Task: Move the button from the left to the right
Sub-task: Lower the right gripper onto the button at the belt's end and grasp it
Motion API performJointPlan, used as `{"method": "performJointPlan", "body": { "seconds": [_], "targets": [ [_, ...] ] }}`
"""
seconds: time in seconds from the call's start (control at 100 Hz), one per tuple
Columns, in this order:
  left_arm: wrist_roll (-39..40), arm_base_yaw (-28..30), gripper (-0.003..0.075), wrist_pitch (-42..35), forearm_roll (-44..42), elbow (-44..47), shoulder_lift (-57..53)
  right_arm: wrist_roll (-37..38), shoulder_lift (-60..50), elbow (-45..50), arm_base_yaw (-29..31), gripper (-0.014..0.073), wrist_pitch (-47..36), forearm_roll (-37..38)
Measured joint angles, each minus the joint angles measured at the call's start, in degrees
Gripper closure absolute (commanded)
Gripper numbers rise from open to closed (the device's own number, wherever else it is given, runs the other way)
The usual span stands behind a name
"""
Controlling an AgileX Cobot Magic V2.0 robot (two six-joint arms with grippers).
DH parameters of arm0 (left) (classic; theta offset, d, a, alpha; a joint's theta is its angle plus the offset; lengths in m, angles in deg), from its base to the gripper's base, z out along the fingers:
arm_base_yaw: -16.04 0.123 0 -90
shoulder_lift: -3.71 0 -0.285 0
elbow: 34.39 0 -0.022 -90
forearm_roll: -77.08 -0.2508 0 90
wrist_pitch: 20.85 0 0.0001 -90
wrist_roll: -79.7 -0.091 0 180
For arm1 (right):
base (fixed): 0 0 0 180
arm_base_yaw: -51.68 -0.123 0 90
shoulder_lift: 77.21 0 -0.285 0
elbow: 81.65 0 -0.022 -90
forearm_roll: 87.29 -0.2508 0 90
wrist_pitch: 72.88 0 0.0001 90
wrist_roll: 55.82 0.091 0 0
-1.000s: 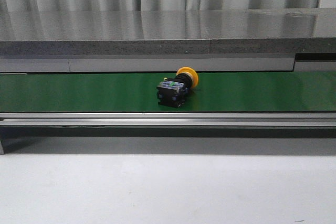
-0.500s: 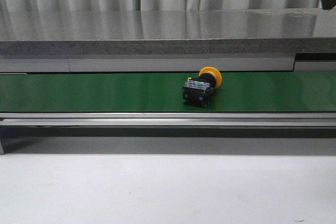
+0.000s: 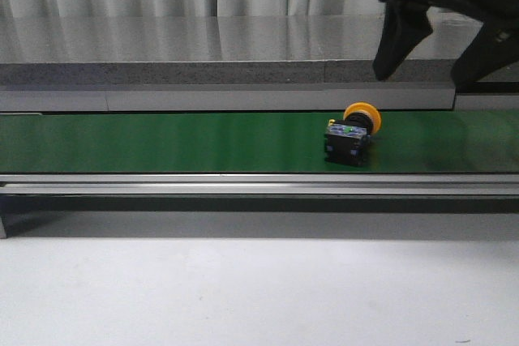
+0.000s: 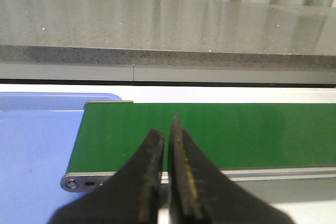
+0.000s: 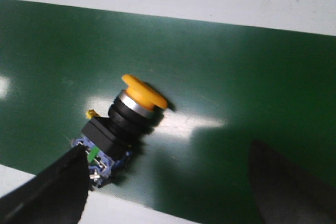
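Over the last second the button (image 3: pixel 353 134) has been carried rightward along the green belt (image 3: pixel 162 142), from about the belt's middle to a spot right of centre, and the right claw (image 3: pixel 434 58), absent from the front view a second ago, has come down into the upper right with its jaws spread wide and nothing held between them. The button is now placed below the claw and slightly to its left, lying on its side with the yellow cap turned away from the camera and the black body nearer. In the right wrist view the button (image 5: pixel 123 124) is seen just ahead of the open fingers (image 5: pixel 50 192), closer to one of them than the other, and not yet enclosed. The left claw (image 4: pixel 167 156) is held clenched and empty over the belt's left end, beside a blue tray (image 4: pixel 31 145). A pickup on the move appears to be prepared; timing the closure against the belt's travel is judged the main difficulty.
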Motion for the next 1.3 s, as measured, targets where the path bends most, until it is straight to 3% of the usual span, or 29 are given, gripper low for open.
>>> {"method": "performJointPlan", "body": {
  "seconds": [0.5, 0.59, 0.76, 0.83, 1.06, 1.3],
  "targets": [
    [0.00, 0.00, 0.0715, 0.00, 0.00, 0.00, 0.00, 0.09, 9.31, -2.68, -1.82, 0.0025, 0.13, 1.07],
    [0.00, 0.00, 0.0715, 0.00, 0.00, 0.00, 0.00, 0.09, 10.04, -2.68, -1.82, 0.0097, 0.52, 1.28],
    [0.00, 0.00, 0.0715, 0.00, 0.00, 0.00, 0.00, 0.09, 10.21, -2.68, -1.82, 0.0362, 1.52, 1.41],
    [0.00, 0.00, 0.0715, 0.00, 0.00, 0.00, 0.00, 0.09, 10.21, -2.81, -1.82, 0.0428, 1.78, 1.52],
    [0.00, 0.00, 0.0715, 0.00, 0.00, 0.00, 0.00, 0.09, 9.98, -3.20, -1.82, 0.0433, 3.81, 3.91],
    [0.00, 0.00, 0.0715, 0.00, 0.00, 0.00, 0.00, 0.09, 7.24, -8.76, 1.07, 0.0432, 11.20, 8.79]
  ]
}}
